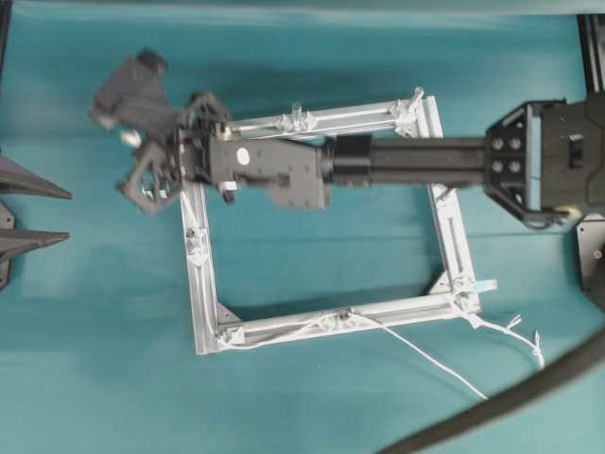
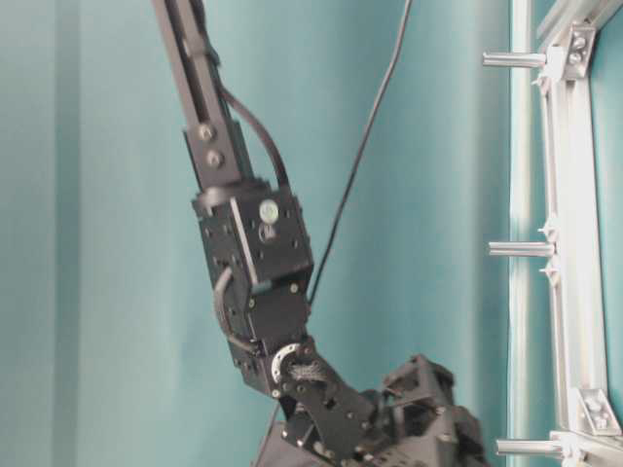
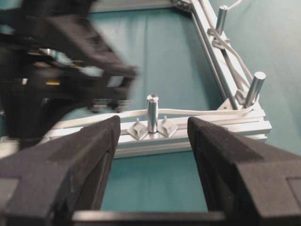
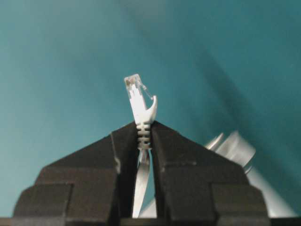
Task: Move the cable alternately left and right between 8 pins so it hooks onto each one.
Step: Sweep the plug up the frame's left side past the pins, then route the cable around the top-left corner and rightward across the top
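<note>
Cable (image 4: 141, 101), thin white flat cord with a clear plug end, is light and limp; I judge the ribbed boot behind the plug the best hold, and my right hand (image 4: 142, 136) is clamped there. It lies along the square silver aluminium frame (image 1: 203, 303) past the short silvery pins (image 3: 152, 113) (easily snagged). My left hand (image 3: 151, 141) waits, fingers apart, and the thick dark hose (image 1: 529, 388) hangs above the teal desk (image 1: 95, 359).
</note>
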Controlling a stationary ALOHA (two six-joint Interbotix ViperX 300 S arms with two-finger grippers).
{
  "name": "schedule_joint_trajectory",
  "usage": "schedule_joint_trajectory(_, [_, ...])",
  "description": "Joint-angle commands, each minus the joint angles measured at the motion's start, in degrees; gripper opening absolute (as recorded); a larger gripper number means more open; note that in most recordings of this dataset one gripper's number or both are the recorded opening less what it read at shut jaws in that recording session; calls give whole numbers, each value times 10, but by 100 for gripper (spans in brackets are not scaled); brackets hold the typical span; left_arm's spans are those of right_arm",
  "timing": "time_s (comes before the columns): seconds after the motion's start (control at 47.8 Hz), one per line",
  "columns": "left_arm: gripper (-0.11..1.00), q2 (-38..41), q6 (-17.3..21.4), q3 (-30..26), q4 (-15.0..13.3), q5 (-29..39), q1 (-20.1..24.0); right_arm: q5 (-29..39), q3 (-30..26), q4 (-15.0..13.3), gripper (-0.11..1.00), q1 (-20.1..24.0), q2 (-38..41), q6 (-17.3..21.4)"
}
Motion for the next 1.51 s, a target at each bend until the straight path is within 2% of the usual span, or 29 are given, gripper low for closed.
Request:
schedule_joint_trajectory(0.0, [60, 5, -2, -7, 3, -3, 1, -3, -45, -2, 10, -16, -6, -5])
schedule_joint_trajectory(0.188, [60, 5, -1, -7, 2, -3, 1, 11, -76, -2, 10, -33, 16, 0])
schedule_joint_trajectory(0.356, [60, 5, -1, -7, 3, -3, 1, 46, -76, -2, 10, -41, 19, 26])
schedule_joint_trajectory(0.565, [60, 5, -2, -8, 3, -3, 1, 85, -76, -25, 10, -47, 18, 64])
schedule_joint_trajectory(0.753, [60, 5, -2, -8, 3, -3, 1, 132, -74, -28, 10, -46, 16, 98])
schedule_joint_trajectory(0.942, [60, 5, -2, -8, 3, -3, 1, 145, -61, -29, 10, -33, 1, 104])
schedule_joint_trajectory(1.088, [60, 5, -2, -7, 2, -3, 1, 156, -25, -29, 10, -25, -20, 115])
schedule_joint_trajectory(1.255, [60, 5, -2, -8, 2, -3, 1, 136, 65, -33, 10, -18, -69, 166])
schedule_joint_trajectory(1.486, [60, 5, -2, -7, 2, -3, 1, 83, 171, -64, 10, -4, -133, 234])
